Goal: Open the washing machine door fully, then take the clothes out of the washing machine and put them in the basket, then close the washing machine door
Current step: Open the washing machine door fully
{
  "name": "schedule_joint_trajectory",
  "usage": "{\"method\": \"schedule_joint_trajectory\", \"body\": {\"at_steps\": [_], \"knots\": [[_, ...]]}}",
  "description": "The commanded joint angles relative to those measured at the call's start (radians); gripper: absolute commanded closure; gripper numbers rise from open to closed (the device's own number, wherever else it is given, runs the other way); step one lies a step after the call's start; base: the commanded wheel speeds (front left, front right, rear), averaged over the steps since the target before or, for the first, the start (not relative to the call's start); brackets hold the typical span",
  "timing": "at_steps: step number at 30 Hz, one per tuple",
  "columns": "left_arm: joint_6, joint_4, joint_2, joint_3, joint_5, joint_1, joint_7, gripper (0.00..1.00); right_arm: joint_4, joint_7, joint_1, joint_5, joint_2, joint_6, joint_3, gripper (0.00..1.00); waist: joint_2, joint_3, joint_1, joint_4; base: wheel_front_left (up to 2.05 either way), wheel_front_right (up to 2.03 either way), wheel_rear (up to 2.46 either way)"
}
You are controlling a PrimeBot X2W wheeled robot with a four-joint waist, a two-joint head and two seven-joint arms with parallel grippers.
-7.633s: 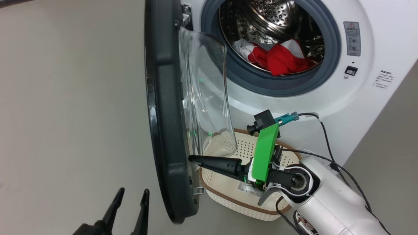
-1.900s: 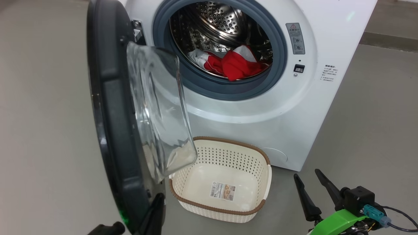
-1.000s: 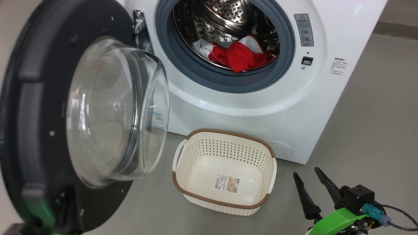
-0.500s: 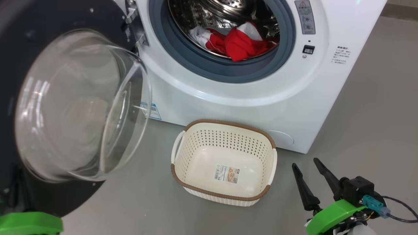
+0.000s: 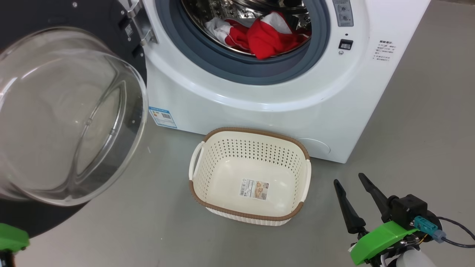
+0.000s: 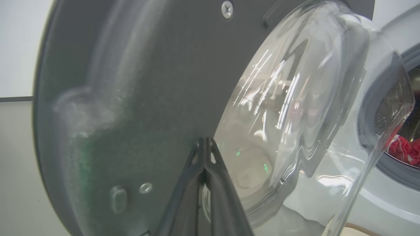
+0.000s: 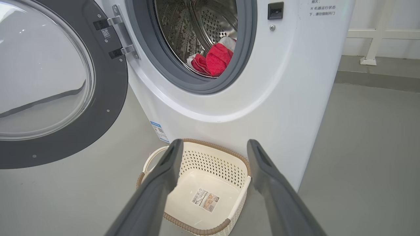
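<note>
The washing machine [image 5: 259, 104] stands with its door [image 5: 70, 118] swung far out to the left, glass bowl facing me. Red and white clothes [image 5: 267, 35] lie in the steel drum. The cream basket [image 5: 256, 130] sits on the floor in front of the machine, with nothing but a paper label inside. In the left wrist view my left gripper [image 6: 205, 141] is shut, its tips close against the door's [image 6: 131, 98] dark inner face. My right gripper [image 5: 348, 178] stands open with nothing in it, right of the basket. In the right wrist view its fingers [image 7: 215, 142] frame the basket [image 7: 193, 223], with the clothes [image 7: 216, 59] higher up.
Grey floor surrounds the machine. A black cable [image 5: 456, 230] trails from my right wrist. A white rail and post [image 7: 374, 42] stand at the back right. The green mount of my left wrist [image 5: 11, 237] shows at the lower left edge.
The door has swung further open to the left, and my view has shifted with it. My right gripper has moved down and sideways, still open.
</note>
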Motion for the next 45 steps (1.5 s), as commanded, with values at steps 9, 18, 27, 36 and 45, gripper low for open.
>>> {"method": "schedule_joint_trajectory", "body": {"at_steps": [9,18,27,36,45], "knots": [[-0.03,0.066,0.073,0.133,0.095,-0.103,-0.012,1.0,-0.024,-0.012,-0.044,-0.016,-0.01,0.005,0.028,0.0,0.0,0.026,0.0,-0.011,0.0,0.0,0.0],[-0.06,0.154,0.088,0.207,0.161,-0.167,-0.012,1.0,-0.029,-0.012,-0.057,-0.021,-0.011,0.005,0.033,0.0,0.0,0.049,0.0,-0.021,0.0,0.0,0.0],[-0.109,0.219,0.095,0.282,0.209,-0.208,-0.012,1.0,-0.031,-0.012,-0.064,-0.023,-0.01,0.005,0.042,0.0,0.0,0.058,0.0,-0.028,0.0,0.0,0.0],[-0.175,0.252,0.075,0.333,0.244,-0.217,-0.012,1.0,-0.031,-0.012,-0.065,-0.024,-0.008,0.005,0.04,0.0,0.0,0.041,0.0,-0.027,0.0,0.0,0.0],[-0.247,0.225,0.007,0.358,0.274,-0.159,-0.012,1.0,-0.03,-0.012,-0.05,-0.016,-0.005,0.005,0.04,0.0,0.0,0.0,0.0,-0.026,0.0,0.0,0.0]]}}
